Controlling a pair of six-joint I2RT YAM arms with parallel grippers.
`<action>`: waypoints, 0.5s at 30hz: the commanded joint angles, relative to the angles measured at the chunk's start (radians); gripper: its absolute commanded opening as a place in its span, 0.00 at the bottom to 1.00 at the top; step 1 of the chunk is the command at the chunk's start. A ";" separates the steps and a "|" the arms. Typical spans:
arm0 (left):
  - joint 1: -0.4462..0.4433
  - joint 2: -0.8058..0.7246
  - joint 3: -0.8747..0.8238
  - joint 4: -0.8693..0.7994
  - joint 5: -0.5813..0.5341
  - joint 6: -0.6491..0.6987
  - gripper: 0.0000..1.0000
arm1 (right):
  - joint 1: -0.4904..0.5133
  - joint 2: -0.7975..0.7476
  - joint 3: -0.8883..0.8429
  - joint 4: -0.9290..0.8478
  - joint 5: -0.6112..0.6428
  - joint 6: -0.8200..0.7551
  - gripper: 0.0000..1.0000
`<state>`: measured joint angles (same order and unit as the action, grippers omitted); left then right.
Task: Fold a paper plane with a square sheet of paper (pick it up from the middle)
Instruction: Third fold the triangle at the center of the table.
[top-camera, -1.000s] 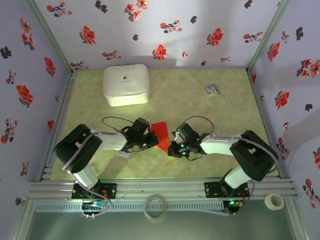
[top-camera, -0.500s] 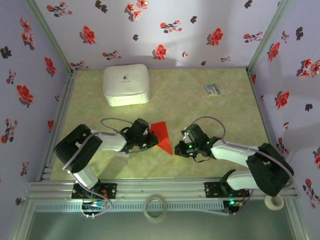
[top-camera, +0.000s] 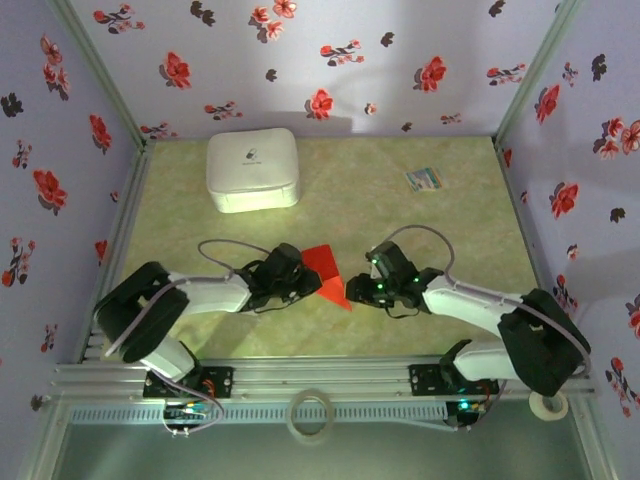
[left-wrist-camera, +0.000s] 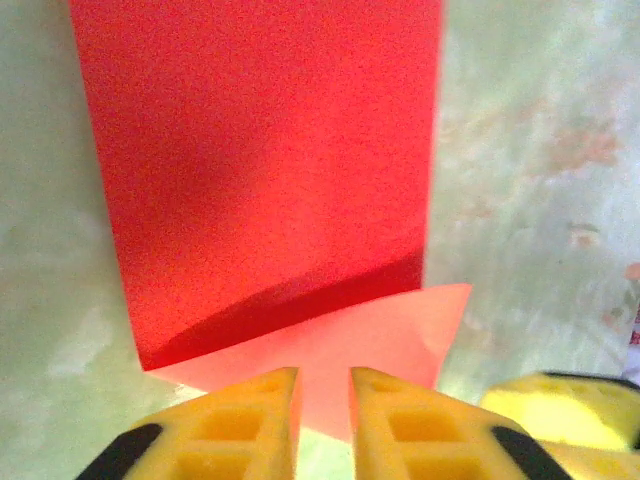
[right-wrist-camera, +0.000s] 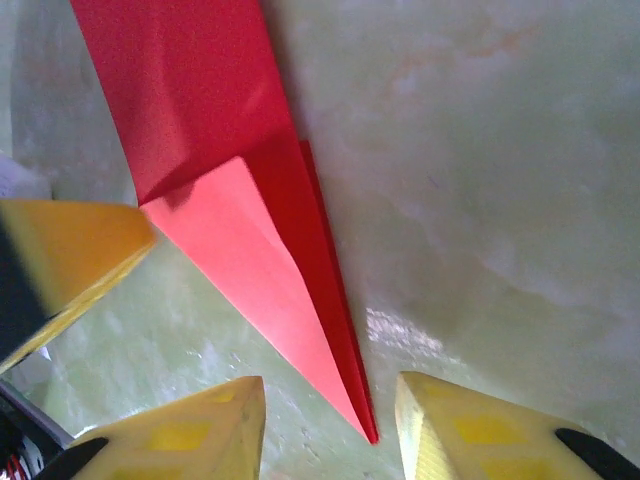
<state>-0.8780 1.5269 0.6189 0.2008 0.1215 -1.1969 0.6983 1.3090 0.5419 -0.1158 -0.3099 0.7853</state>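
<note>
The square sheet of paper is folded into a slim, pointed red paper plane (top-camera: 326, 271) that lies on the table between my two grippers. In the left wrist view its broad wing (left-wrist-camera: 260, 160) rises ahead, and a pale flap reaches into the narrow gap of my left gripper (left-wrist-camera: 323, 400), whose jaws stand slightly apart without pinching it. My left gripper (top-camera: 306, 283) sits at the plane's left edge. My right gripper (top-camera: 356, 291) is open, and the plane's sharp nose (right-wrist-camera: 368, 425) lies on the table between its fingers (right-wrist-camera: 330, 415).
A white box (top-camera: 252, 170) stands at the back left. Toward the back right lies a small multicoloured card (top-camera: 424, 179). Two tape rolls (top-camera: 310, 414) (top-camera: 547, 402) rest on the front rail. Flowered walls enclose the table on three sides.
Both grippers went from shut to open, the right one wider. The right gripper drew off to the right. The plane now shows a raised flap across its front, its point toward the right gripper.
</note>
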 joint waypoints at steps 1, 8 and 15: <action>0.013 -0.088 0.017 -0.136 -0.086 0.077 0.27 | -0.002 0.057 0.072 0.031 0.003 -0.029 0.41; 0.107 -0.129 -0.031 -0.109 0.028 0.127 0.36 | -0.004 0.159 0.154 0.010 -0.003 -0.079 0.42; 0.175 -0.095 -0.076 0.006 0.162 0.108 0.40 | -0.003 0.198 0.175 -0.002 0.021 -0.058 0.37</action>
<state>-0.7181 1.4139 0.5606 0.1501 0.2096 -1.1000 0.6983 1.4910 0.6930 -0.1032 -0.3092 0.7330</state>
